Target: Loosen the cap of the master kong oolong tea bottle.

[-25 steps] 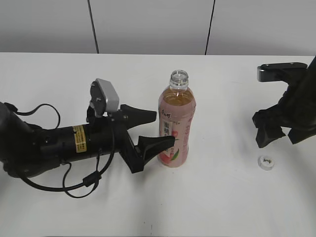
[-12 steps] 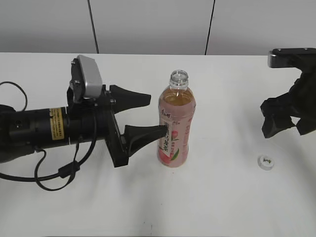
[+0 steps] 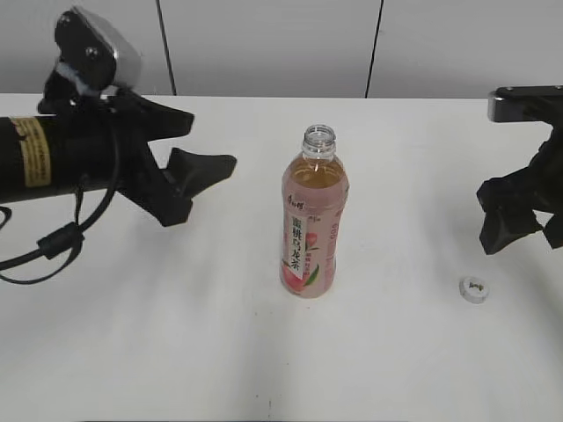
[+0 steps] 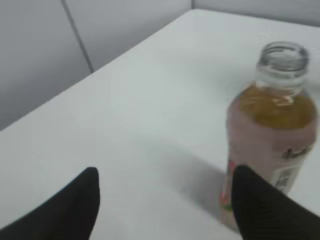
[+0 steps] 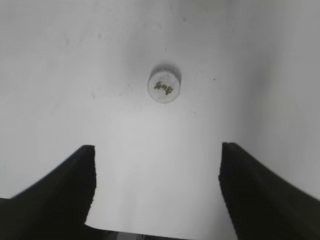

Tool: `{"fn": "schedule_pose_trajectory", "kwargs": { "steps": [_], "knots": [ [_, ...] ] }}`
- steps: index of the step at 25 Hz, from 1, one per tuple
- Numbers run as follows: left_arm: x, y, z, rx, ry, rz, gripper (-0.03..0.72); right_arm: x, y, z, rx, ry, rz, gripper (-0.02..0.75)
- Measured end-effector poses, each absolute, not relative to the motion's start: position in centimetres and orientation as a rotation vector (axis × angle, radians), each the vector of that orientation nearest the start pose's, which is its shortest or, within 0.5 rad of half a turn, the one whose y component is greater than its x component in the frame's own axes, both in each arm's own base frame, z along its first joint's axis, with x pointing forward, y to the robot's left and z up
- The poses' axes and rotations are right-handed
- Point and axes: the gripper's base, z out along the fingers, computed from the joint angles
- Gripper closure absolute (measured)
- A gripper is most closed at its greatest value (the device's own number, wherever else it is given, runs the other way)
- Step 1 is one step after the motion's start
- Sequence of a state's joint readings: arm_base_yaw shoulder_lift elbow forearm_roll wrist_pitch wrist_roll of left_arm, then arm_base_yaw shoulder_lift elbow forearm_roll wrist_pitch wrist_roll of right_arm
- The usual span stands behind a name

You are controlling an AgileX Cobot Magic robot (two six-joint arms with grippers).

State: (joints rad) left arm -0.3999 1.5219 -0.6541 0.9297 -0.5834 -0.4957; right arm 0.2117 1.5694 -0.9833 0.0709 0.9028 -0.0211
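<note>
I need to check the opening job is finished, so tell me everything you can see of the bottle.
The bottle is tall clear plastic, standing upright on the white table, filled to the shoulder with amber tea. A pink label with a peach picture and a white strip of Chinese characters wraps its body. Its threaded neck is open; the white cap lies apart on the table to its right. Nothing touches the bottle; the left pincer is open and clear of it.

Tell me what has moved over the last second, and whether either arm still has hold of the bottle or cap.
The left gripper, whose open jaws flanked the bottle, has pulled away up and to the left, holding nothing. The right gripper drifted slightly right and up, open and empty. The bottle stays upright and uncapped; the cap still lies on the table.
</note>
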Motion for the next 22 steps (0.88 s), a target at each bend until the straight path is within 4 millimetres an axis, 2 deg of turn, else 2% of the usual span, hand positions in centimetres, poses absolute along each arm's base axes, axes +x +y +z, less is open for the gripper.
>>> {"fn": "schedule_pose_trajectory", "kwargs": {
  "steps": [7,13,17,19,22],
  "knots": [
    [24.9,-11.6,23.0,0.651,2.025,-0.251,0.206,26.7,6.2,23.0,-0.324,2.949,0.104,0.16],
    [23.7,-9.2,25.0,0.561,2.065,-0.042,0.219,25.9,6.0,24.6,-0.334,2.9,0.096,0.16],
    [22.6,-7.5,25.6,0.439,2.17,0.062,0.22,25.3,5.8,25.3,-0.348,2.897,0.095,0.16],
    [21.8,-7.2,25.4,0.454,2.241,0.07,0.232,25.1,5.8,25.6,-0.357,2.894,0.093,0.16],
    [20.2,-7.3,25.3,0.452,2.361,-0.026,0.251,24.5,5.7,26.4,-0.361,2.881,0.094,0.16]
  ]
}}
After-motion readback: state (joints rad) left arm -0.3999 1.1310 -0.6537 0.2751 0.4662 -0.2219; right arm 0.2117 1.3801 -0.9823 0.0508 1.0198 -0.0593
